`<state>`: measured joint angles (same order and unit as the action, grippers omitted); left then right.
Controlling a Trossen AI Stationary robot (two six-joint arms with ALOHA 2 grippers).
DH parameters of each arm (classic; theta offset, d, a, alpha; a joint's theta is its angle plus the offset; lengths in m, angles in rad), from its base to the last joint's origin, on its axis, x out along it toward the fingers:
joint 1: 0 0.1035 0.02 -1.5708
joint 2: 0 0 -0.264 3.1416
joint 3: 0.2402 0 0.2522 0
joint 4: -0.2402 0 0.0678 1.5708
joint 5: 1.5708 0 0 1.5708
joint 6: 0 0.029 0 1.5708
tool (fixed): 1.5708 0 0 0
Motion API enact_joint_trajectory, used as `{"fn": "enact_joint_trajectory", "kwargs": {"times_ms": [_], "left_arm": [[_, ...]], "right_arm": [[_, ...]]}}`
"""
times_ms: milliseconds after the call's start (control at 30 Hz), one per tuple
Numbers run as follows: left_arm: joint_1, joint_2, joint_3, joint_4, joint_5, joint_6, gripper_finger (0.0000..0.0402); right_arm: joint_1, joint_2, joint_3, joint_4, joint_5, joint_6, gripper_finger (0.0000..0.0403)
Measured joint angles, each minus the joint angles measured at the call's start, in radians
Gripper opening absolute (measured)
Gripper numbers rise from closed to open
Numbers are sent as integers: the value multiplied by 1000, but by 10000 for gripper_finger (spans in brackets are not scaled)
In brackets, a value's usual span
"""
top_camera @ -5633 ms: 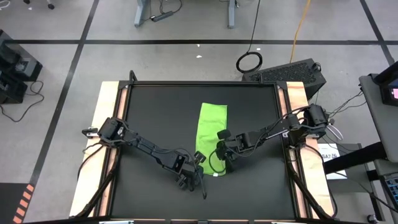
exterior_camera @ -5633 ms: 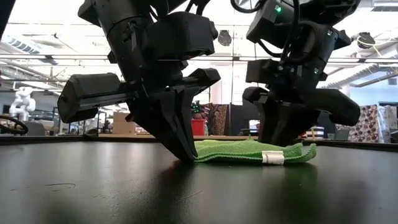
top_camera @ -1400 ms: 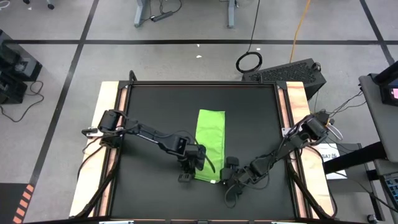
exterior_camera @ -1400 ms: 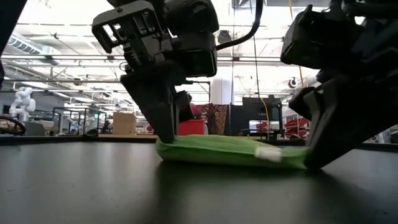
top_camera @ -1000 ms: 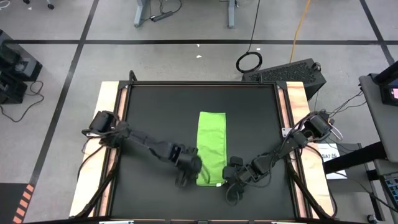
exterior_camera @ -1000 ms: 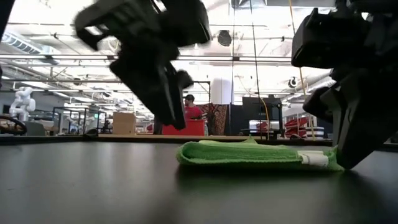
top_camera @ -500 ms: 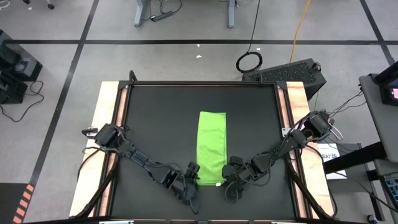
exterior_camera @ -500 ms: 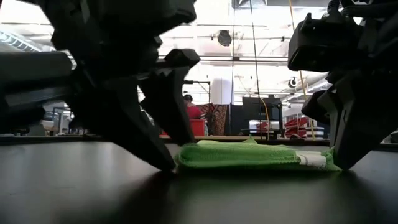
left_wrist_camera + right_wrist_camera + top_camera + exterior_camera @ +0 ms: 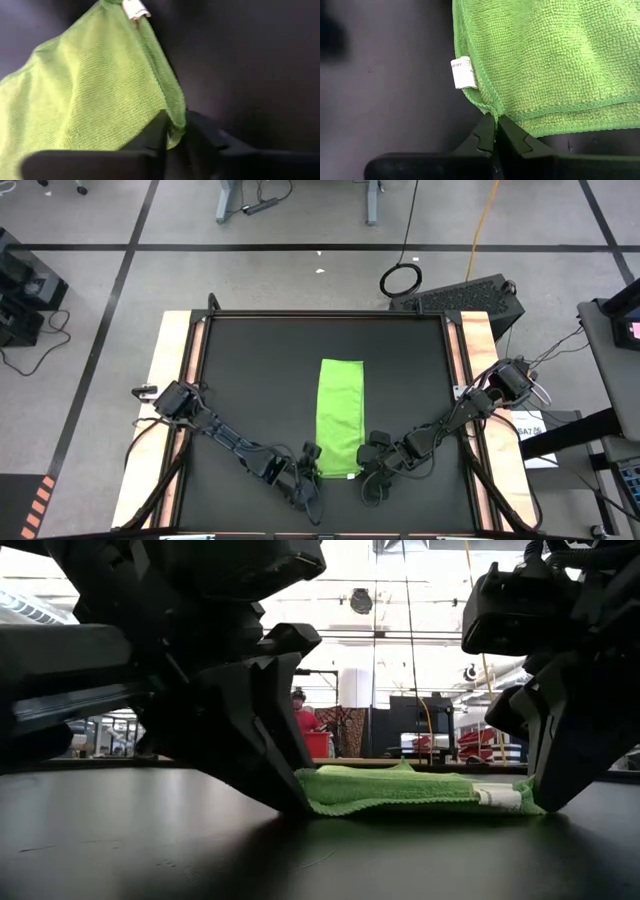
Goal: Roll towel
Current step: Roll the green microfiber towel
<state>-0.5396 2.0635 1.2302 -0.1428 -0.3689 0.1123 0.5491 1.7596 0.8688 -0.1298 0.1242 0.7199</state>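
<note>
Towel: the lime-green towel lies as a long folded strip in the lower middle of the high view, on the black table, its near end toward the bottom of the frame.
Tag: a small white tag sticks out of the towel's hem close to the corner by the right arm's fingers; in the low view it shows at the strip's right end.
Left gripper: the left gripper sits at the near end's left corner in the high view; its wrist view shows the two dark fingers pressed on the green hem, pinching that corner.
Right gripper: the right gripper sits at the near end's right corner; its fingers are pressed together with the towel's corner caught between the tips.
Low view: both grippers come down to the table at the two ends of the towel, left gripper at frame left, right gripper at frame right.
Background: a person in a red top stands far back in the room.
</note>
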Motion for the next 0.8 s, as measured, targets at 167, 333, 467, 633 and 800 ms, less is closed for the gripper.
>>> {"fn": "enact_joint_trajectory", "kwargs": {"times_ms": [167,333,467,633,800], "left_arm": [[4,0,-1,6,37,-35,12],[35,-2,-1,5,125,-163,5],[74,-3,0,6,232,-252,4],[136,-3,0,13,411,-336,4],[184,-2,0,18,545,-368,3]], "right_arm": [[0,0,0,-1,0,1,0],[0,0,0,-1,0,2,0],[2,0,0,-3,-5,2,0],[6,-9,0,-18,-36,14,0],[19,-43,0,-50,-47,23,0]]}}
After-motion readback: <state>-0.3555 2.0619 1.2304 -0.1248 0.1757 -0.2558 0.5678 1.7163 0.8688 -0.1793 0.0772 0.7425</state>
